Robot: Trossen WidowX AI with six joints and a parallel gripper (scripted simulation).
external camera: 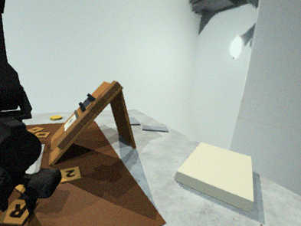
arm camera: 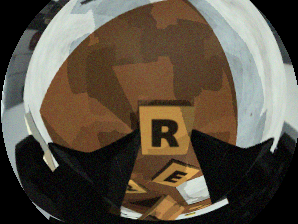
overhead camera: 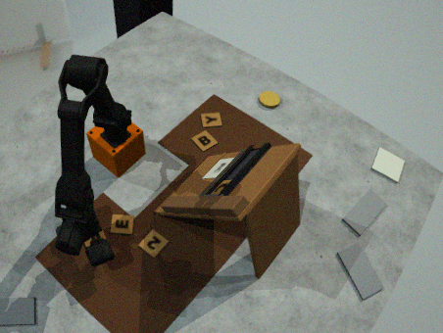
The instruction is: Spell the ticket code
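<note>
Wood between fingers: gripping a square tan wooden tile marked R (overhead camera: 88,242) (external camera: 15,213) (arm camera: 150,115) in black parallel jaws (overhead camera: 93,243) (external camera: 17,202), standing partly open, closed against opposite edges. Holding it low over a flat brown mat (overhead camera: 123,294) (external camera: 101,204) (arm camera: 145,80) on the mottled grey surface (overhead camera: 319,250) (external camera: 210,224), too unclear to tell whether touching. Leaving a square tan wooden E tile (overhead camera: 122,224) (external camera: 21,188) (arm camera: 175,172) lying near the grip, and a matching N tile (overhead camera: 153,243) (external camera: 70,174) (arm camera: 134,187) lying between E and the sloping brown wooden board (overhead camera: 196,196) (external camera: 92,110) (arm camera: 162,207). Keeping tan wooden B (overhead camera: 204,140) (external camera: 43,135) and Y (overhead camera: 211,119) (external camera: 36,129) tiles apart from each other, beyond the board's other side. Showing one partly hidden tan tile (overhead camera: 222,187) inside the long black rail (overhead camera: 240,168) (external camera: 86,102), its letter not clearly readable. Displaying the white rectangular ticket (overhead camera: 218,167) (external camera: 70,121) beside that rail, its print too small to read.
</note>
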